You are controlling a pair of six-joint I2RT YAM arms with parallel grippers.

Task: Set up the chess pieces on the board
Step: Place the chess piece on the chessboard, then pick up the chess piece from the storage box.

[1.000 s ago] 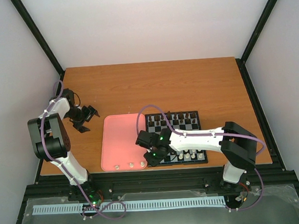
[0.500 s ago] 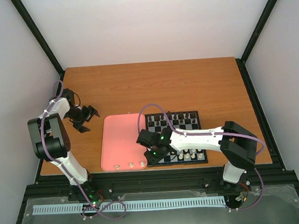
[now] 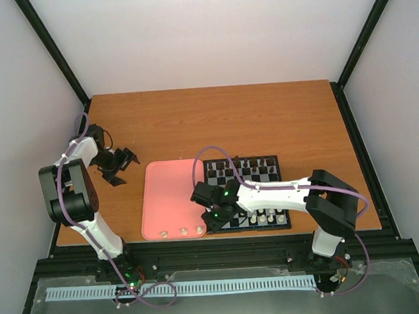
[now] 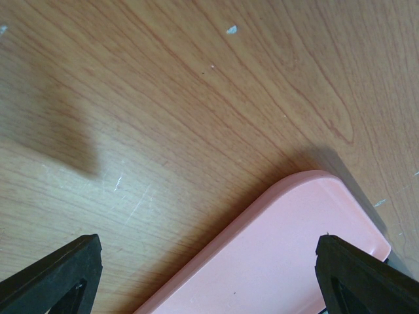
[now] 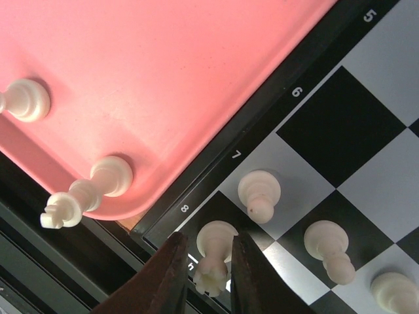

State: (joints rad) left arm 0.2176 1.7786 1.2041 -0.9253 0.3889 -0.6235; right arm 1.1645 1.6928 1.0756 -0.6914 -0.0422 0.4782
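Note:
My right gripper [image 5: 207, 247] stands at the board's [image 5: 265, 124] near-left corner, also seen from above [image 3: 217, 220]. Its fingers flank a cream-white rook [image 5: 213, 256] that stands upright on the dark corner square; slim gaps show beside it, so the jaws are slightly open. Cream pawns [image 5: 260, 193] [image 5: 329, 247] stand on the squares beside it. Three more cream pieces [image 5: 26, 99] [image 5: 88, 190] rest in the pink tray [image 5: 163, 65]. My left gripper [image 4: 209, 281] hovers open and empty beside the tray's far-left corner [image 4: 294, 248].
Dark pieces [image 3: 243, 170] fill the board's far rows, and cream ones line its near rows. Three cream pieces [image 3: 184, 231] sit along the tray's [image 3: 165, 196] near edge. The left gripper [image 3: 120, 167] stays left of the tray over bare wood.
The right gripper's fingers have parted a little around the rook. The right arm shifted only slightly; the left arm has not moved.

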